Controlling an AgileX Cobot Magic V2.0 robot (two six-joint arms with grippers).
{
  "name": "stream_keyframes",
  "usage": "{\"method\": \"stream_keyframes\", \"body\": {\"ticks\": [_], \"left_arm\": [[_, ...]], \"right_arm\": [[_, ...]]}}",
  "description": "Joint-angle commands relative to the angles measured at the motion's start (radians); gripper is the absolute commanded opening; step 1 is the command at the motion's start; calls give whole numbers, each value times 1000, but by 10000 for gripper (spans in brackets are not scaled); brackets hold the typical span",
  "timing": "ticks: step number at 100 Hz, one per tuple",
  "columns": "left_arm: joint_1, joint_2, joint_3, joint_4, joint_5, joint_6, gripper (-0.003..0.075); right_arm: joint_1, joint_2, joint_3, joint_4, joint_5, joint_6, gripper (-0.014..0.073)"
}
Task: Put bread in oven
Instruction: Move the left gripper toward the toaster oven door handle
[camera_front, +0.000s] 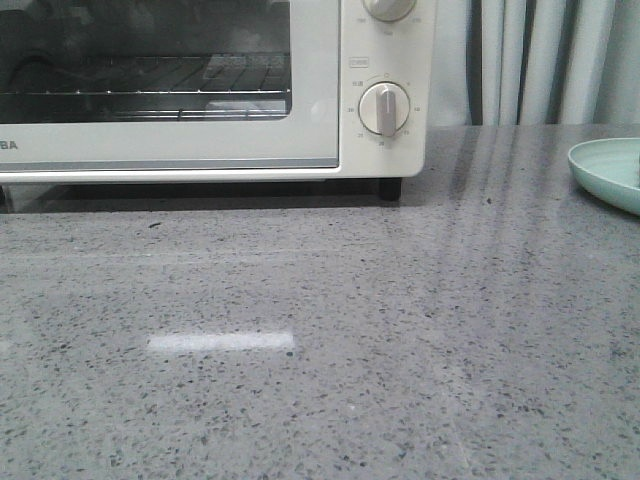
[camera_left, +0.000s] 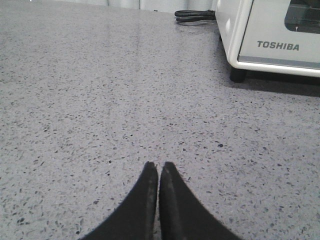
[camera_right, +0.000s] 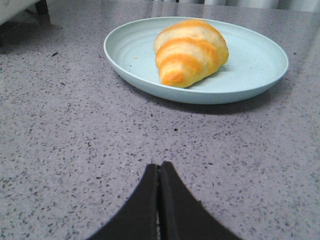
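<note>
The bread (camera_right: 189, 51), a golden-brown roll with cream stripes, lies on a pale green plate (camera_right: 250, 75) in the right wrist view. My right gripper (camera_right: 160, 164) is shut and empty over bare countertop, short of the plate. The cream-white oven (camera_front: 320, 100) stands at the back left in the front view, its glass door closed; its corner shows in the left wrist view (camera_left: 270, 45). My left gripper (camera_left: 159, 164) is shut and empty over bare countertop, apart from the oven. Neither gripper shows in the front view.
The plate's rim (camera_front: 605, 170) shows at the right edge of the front view. A dial knob (camera_front: 384, 108) sits on the oven's right panel. A black power cord (camera_left: 195, 16) lies behind the oven. Curtains hang behind the grey speckled countertop (camera_front: 320, 350).
</note>
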Motion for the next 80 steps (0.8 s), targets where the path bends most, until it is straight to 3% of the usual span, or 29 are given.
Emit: {"method": "stream_keyframes", "body": {"ticks": [1,20,37,45,58,69,80], "left_arm": [[1,-32,23,-11,-54,-7,-21],[1,-32,23,-3,-56,-7,-21],[1,-32,23,5,-145,-7,-21],[1,-32,23,-136,-219,-10,-21],[1,-32,23,-355,-323,-10,-21],[-1,-32,23,-594,-354,-10,-21],[-1,-32,23,-847,-356,-10,-21]], "right_arm": [[4,-23,12,-3,-27,-7,-69],[4,-23,12,-3,-27,-7,-69],[4,-23,12,-52,-95,-7,-69],[2,-23,12,-137,-188,-7,-69],[2,-23,12,-122,-390,32,-69],[2,-23,12,39,-563,197,-69],[2,-23,12,226,-568,289,-69]]}}
